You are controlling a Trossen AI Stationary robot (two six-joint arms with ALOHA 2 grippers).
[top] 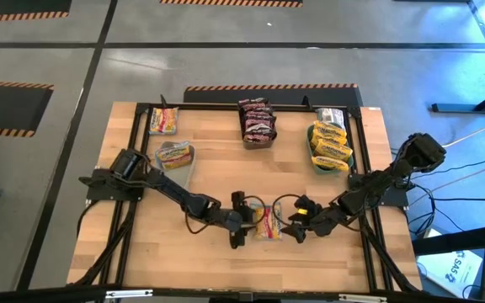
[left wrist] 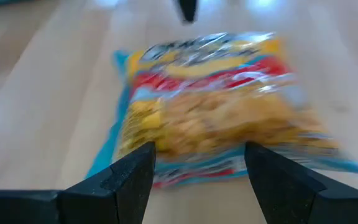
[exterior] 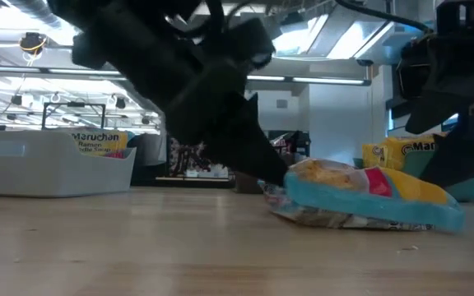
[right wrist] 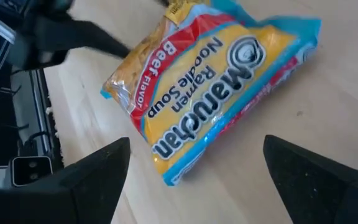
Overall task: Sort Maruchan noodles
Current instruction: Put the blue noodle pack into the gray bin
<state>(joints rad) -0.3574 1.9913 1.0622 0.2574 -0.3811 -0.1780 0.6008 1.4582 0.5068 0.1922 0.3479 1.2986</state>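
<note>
Here the light wooden table (top: 217,160) with its black metal frame is carrying everything. Along its far edge, a clear grey plastic bin (top: 173,162) on the left is holding a yellow-and-red glossy noodle packet, a second packet (top: 163,121) is lying just beyond it near the corner, a middle container (top: 258,123) is holding dark red-brown packets, and a dark green dish (top: 330,147) on the right is holding yellow packets.

Both dark arms are reaching in toward the near middle of the table. The left gripper (top: 238,220) is sitting low at the table, its fingers (left wrist: 129,180) standing apart on either side of the near end of a yellow, red and light-blue plastic Maruchan ramen packet (top: 267,222); whether they are touching it cannot be told. The right gripper (top: 297,220) is hanging just beside the packet's other side, its fingers (right wrist: 98,168) spread wide and holding nothing. That packet is lying between the two grippers, resting directly on the table, its label reading beef flavor.
</note>
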